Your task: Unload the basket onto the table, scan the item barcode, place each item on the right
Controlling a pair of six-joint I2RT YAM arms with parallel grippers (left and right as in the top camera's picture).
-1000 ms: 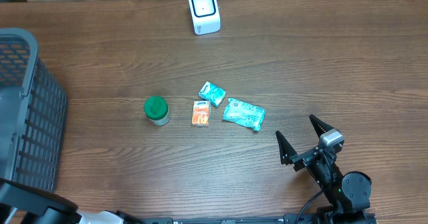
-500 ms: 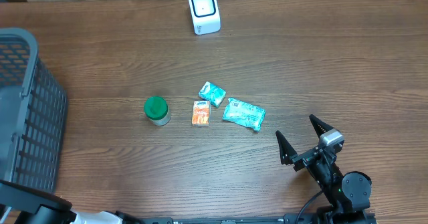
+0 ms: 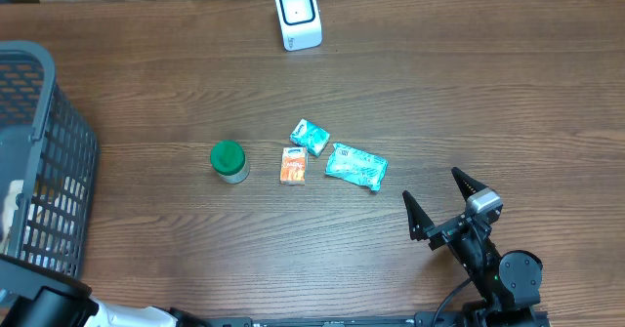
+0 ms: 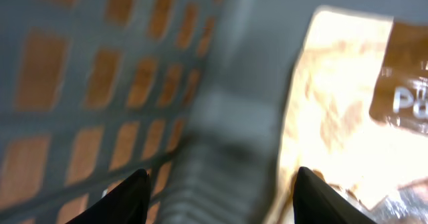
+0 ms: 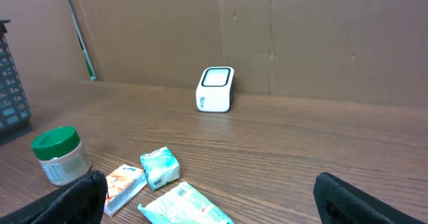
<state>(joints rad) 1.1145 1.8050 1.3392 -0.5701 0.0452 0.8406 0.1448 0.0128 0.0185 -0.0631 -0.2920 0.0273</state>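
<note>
My left gripper is down inside the grey basket, and its jaws stand apart. Only a blurred rib of the basket wall shows between them. A tan and brown packet lies just past the right fingertip; whether it touches the finger I cannot tell. Through the mesh in the overhead view it shows as a pale patch. No barcode is visible on it. The white scanner stands at the table's far edge. My right gripper rests open at the near right, holding nothing.
Mid-table stand a green-lidded jar, an orange packet, a small teal packet and a larger teal packet. The basket fills the left edge. A cardboard wall rises behind the scanner.
The left arm's dark body at the bottom left has slid further left. A pale patch now shows inside the basket. The right arm has not moved.
</note>
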